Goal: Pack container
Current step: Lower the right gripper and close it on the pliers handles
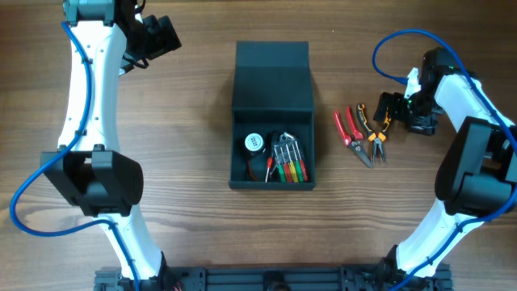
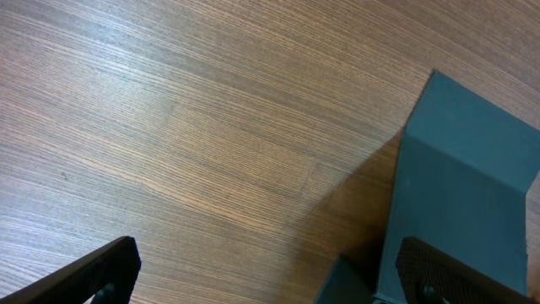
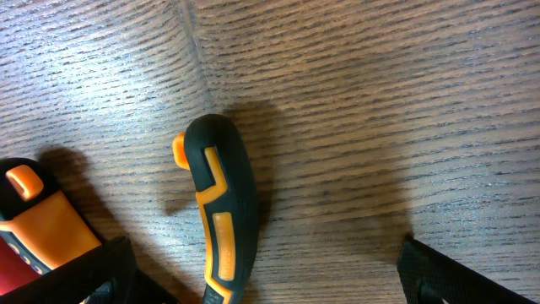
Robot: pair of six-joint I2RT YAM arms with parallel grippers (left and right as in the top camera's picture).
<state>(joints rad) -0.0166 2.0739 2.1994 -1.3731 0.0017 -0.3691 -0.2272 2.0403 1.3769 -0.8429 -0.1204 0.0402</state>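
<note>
Partly packed: the container (image 1: pixel 271 184), mid-surface with lid up, holds screwdrivers (image 1: pixel 289 166), two pliers (image 1: pixel 374 137) wait outside below the wide-open, empty right gripper (image 3: pixel 270 274), and the left gripper (image 2: pixel 270 277) gapes empty.

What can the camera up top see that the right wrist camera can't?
Only the overhead view shows the open container, the screwdrivers inside it and the left arm. Only the right wrist view shows the small orange nub on a handle, close up. Both show the black-and-orange pliers lying on the wooden table.
</note>
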